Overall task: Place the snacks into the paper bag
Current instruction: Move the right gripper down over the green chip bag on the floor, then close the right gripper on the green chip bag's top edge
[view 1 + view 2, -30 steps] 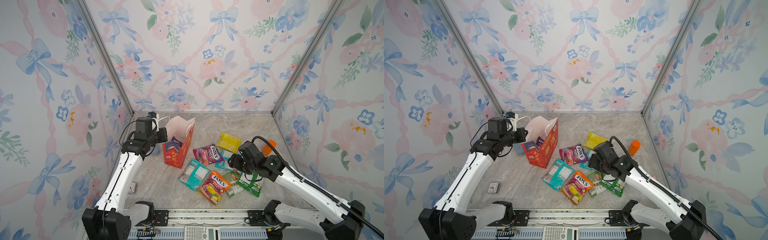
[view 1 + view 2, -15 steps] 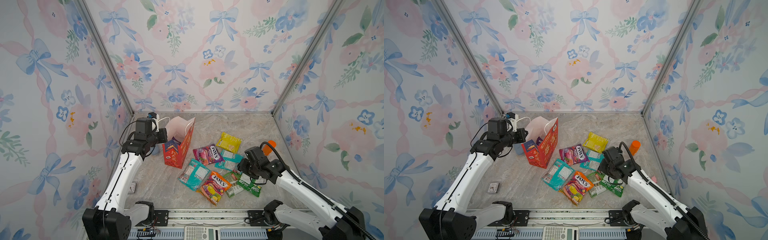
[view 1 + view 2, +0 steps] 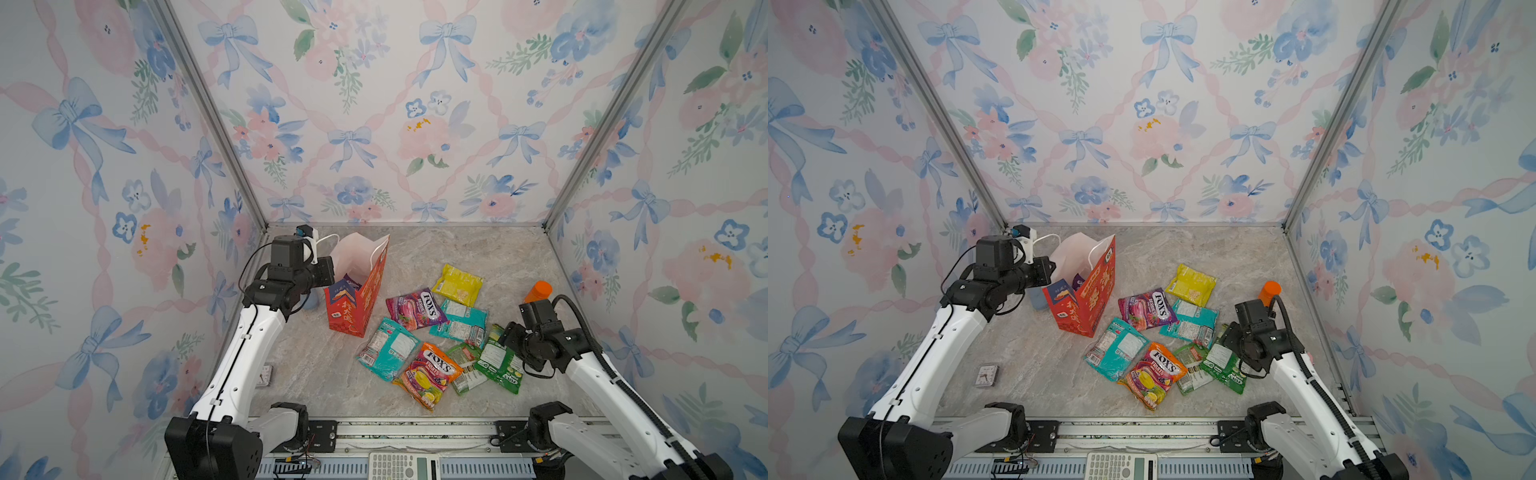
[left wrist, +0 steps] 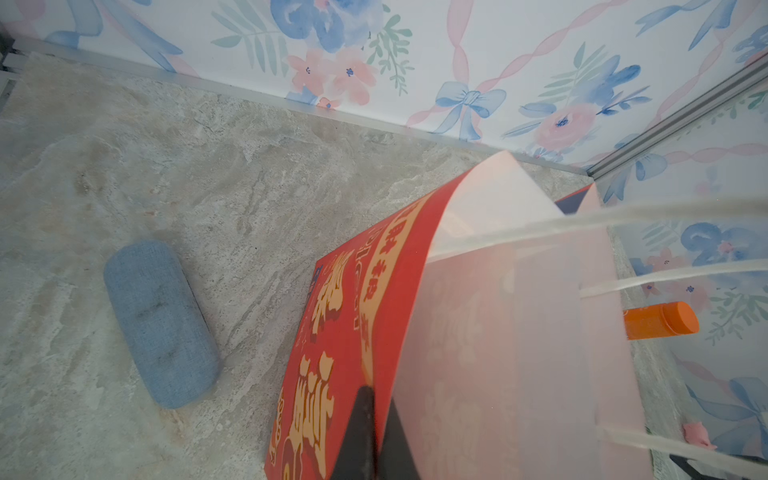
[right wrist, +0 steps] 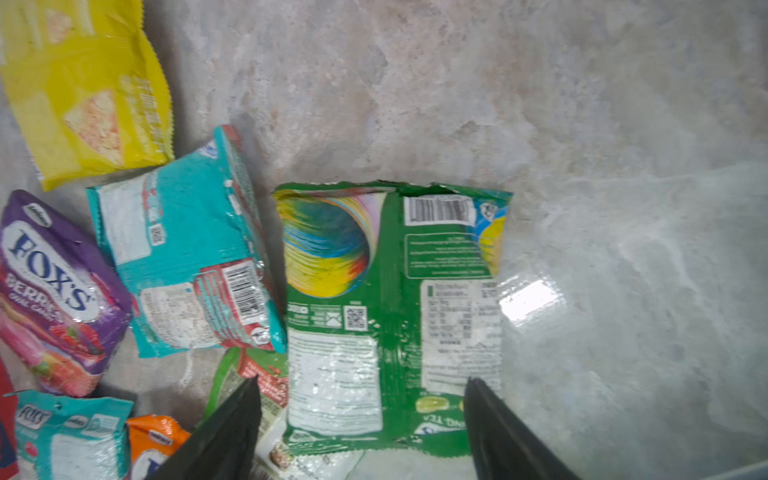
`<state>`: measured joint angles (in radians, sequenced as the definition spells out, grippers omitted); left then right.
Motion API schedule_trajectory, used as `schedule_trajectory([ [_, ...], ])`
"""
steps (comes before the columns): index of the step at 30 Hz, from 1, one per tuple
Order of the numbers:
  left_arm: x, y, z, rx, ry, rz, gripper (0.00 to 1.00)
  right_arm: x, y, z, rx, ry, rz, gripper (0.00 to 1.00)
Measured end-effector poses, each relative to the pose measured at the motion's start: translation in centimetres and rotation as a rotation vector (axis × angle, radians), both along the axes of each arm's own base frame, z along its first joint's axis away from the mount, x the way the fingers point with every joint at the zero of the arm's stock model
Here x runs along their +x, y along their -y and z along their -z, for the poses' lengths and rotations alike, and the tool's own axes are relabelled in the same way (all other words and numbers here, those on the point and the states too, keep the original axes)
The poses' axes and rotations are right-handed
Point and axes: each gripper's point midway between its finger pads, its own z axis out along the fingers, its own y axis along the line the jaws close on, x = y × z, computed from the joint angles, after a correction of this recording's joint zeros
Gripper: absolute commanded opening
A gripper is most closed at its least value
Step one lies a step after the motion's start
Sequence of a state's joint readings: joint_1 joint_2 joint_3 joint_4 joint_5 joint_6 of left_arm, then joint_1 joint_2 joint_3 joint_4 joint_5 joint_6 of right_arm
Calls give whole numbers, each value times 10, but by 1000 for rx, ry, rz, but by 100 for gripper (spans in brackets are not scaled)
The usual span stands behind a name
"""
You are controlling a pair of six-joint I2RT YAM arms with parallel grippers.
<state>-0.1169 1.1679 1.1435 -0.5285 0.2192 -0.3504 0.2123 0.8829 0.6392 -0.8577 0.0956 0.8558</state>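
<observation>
The red paper bag (image 3: 359, 299) (image 3: 1092, 301) stands upright at the left, mouth open, with a purple packet's edge showing inside. My left gripper (image 4: 376, 415) (image 3: 330, 270) is shut on the bag's side wall near the rim. Several snacks lie flat to the bag's right: yellow (image 3: 457, 284), purple FOX'S (image 3: 415, 308), two teal ones (image 3: 459, 322) (image 3: 386, 348), orange FOX'S (image 3: 428, 372) and green (image 3: 498, 361) (image 5: 395, 291). My right gripper (image 5: 361, 380) (image 3: 505, 336) hovers open over the green packet's near end, with a finger on each side and nothing gripped.
An orange-capped bottle (image 3: 538, 291) (image 4: 660, 320) stands by the right wall behind my right arm. A blue-grey case (image 4: 160, 320) lies beside the bag. A small clock (image 3: 264, 374) sits near the left arm, and a tiny pink toy (image 4: 696, 432) beyond the bag. Floral walls enclose three sides.
My right gripper has drawn back from the middle of the pile toward the right and spread its jaws wider over the green packet. The left gripper and the bag have not moved.
</observation>
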Motion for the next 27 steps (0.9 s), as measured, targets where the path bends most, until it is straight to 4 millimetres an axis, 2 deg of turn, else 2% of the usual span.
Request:
schedule_trajectory([
  [5, 0, 0, 0, -1, 0, 5, 0, -18, 13, 18, 19, -34, 63, 91],
  [10, 1, -1, 1, -1, -2, 1, 0, -26, 16, 37, 75, -39, 112, 87],
  [16, 2, -1, 2, -1, -3, 1, 0, -24, 10, 51, 132, -29, 107, 61],
  [20, 2, -1, 3, -1, -6, 1, 0, -18, 6, 50, 157, 3, 97, 45],
  [27, 4, -1, 6, 0, -16, 1, 0, -12, 3, 47, 182, 44, 96, 9],
])
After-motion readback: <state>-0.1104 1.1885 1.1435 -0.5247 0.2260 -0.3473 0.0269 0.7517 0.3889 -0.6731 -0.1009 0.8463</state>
